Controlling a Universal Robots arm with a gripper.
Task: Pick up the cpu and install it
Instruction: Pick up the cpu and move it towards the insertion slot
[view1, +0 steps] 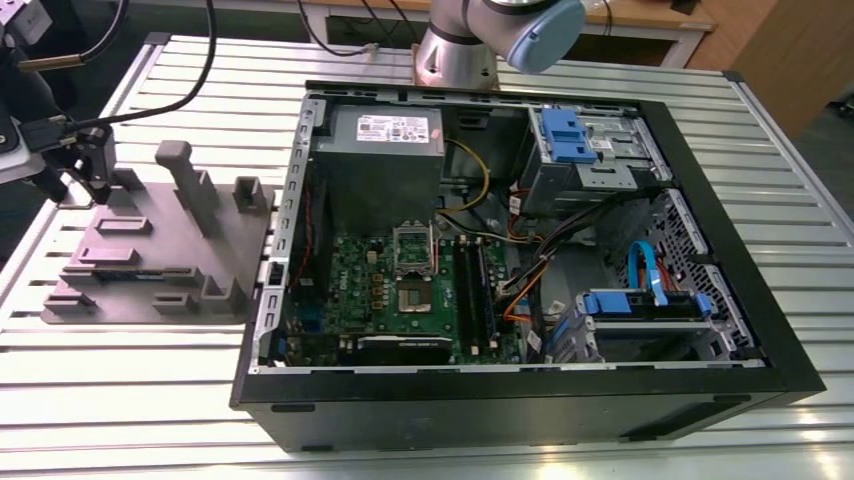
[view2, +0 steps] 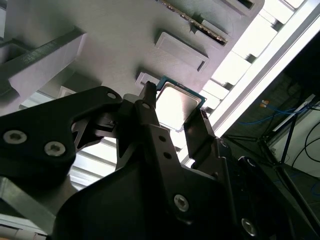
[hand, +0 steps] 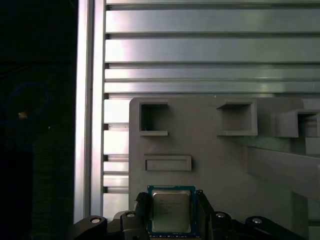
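Observation:
The cpu (hand: 170, 210) is a small square chip with a shiny silver top and a thin blue-green rim. In both wrist views it sits between my black fingers (hand: 142, 206), which press its two opposite edges, so my gripper (hand: 171, 201) is shut on it. It hangs over a corner of the grey fixture plate (hand: 210, 155). In the second wrist view the cpu (view2: 176, 104) shows between the fingertips of the gripper (view2: 175, 111). At the exterior view's left, the gripper (view1: 83, 170) stands over the far corner of the fixture plate (view1: 160, 250).
An open black computer case (view1: 521, 400) lies at the exterior view's right, its green motherboard (view1: 387, 300) carrying an open socket (view1: 416, 272). Posts and blocks (view1: 187, 180) rise from the fixture plate. Cables, a power supply (view1: 384, 135) and blue drive bays (view1: 574, 135) crowd the case.

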